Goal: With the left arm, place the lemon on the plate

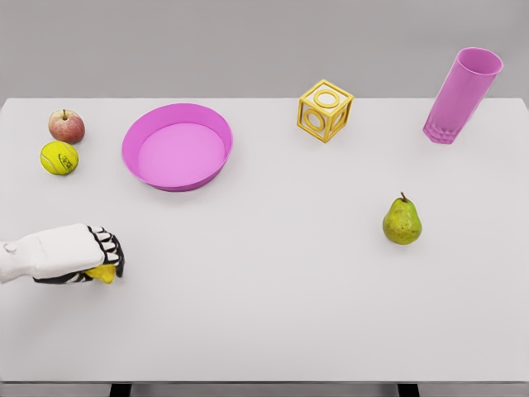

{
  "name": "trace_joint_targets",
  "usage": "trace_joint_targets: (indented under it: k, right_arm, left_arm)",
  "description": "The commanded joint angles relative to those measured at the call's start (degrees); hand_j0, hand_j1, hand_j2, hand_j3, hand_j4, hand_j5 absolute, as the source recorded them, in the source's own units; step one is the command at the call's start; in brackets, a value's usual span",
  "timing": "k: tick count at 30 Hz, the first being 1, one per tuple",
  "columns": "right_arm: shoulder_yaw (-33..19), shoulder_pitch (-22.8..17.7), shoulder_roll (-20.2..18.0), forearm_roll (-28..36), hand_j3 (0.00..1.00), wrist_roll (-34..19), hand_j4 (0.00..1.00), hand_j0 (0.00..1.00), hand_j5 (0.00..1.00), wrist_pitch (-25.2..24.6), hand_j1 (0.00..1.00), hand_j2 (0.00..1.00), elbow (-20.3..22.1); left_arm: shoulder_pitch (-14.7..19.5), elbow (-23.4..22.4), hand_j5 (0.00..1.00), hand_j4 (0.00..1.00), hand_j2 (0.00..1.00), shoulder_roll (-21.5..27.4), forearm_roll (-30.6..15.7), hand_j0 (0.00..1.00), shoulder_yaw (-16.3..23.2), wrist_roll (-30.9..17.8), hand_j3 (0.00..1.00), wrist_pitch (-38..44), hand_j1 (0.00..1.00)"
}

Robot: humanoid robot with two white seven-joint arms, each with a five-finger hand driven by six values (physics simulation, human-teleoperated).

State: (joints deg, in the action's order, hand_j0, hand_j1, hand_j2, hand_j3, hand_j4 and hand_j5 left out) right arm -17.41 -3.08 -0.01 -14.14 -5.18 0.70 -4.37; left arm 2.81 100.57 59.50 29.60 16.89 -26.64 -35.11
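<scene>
My left hand lies low on the white table at the left edge, its fingers curled over a yellow lemon. Only a small part of the lemon shows under the fingers. The pink plate stands farther back and to the right of the hand, with nothing in it. The right arm is out of view.
A red apple and a yellow tennis ball sit left of the plate. A yellow hollow cube is at the back middle, a pink cup at the back right, and a green pear at the right.
</scene>
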Motion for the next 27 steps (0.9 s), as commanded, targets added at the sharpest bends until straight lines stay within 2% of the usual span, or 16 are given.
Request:
trace_joint_targets:
  k: [1,6,13,17,27]
  right_arm:
    - [0.01,0.0,0.01,-0.02,1.0,-0.01,1.0,1.0,1.0,0.0,1.0,1.0,-0.03]
    - [0.01,0.0,0.01,-0.02,1.0,-0.01,1.0,1.0,1.0,0.0,1.0,1.0,-0.03]
    - [0.01,0.0,0.01,-0.02,1.0,-0.01,1.0,1.0,1.0,0.0,1.0,1.0,-0.03]
    - [0.01,0.0,0.01,-0.02,1.0,-0.01,1.0,1.0,1.0,0.0,1.0,1.0,0.06]
    - [0.01,0.0,0.01,-0.02,1.0,-0.01,1.0,1.0,1.0,0.0,1.0,1.0,-0.03]
  left_arm:
    - [0.0,0.06,0.49,0.49,0.49,0.09,-0.5,0.49,-0.37,0.01,0.49,0.11,0.49]
    - [2.11,0.06,0.49,0.49,0.49,0.09,-1.03,0.49,-0.98,0.1,0.49,0.11,0.49]
    - [3.51,-0.11,0.49,0.49,0.49,-3.42,-0.68,0.49,-5.38,0.1,0.49,0.11,0.49]
    - [6.41,-0.73,0.49,0.49,0.49,-6.05,-0.15,0.49,-5.38,0.1,0.49,0.11,0.49]
    - [9.31,-2.57,0.47,0.47,0.47,-9.05,-0.15,0.47,-5.38,0.1,0.47,0.11,0.47]
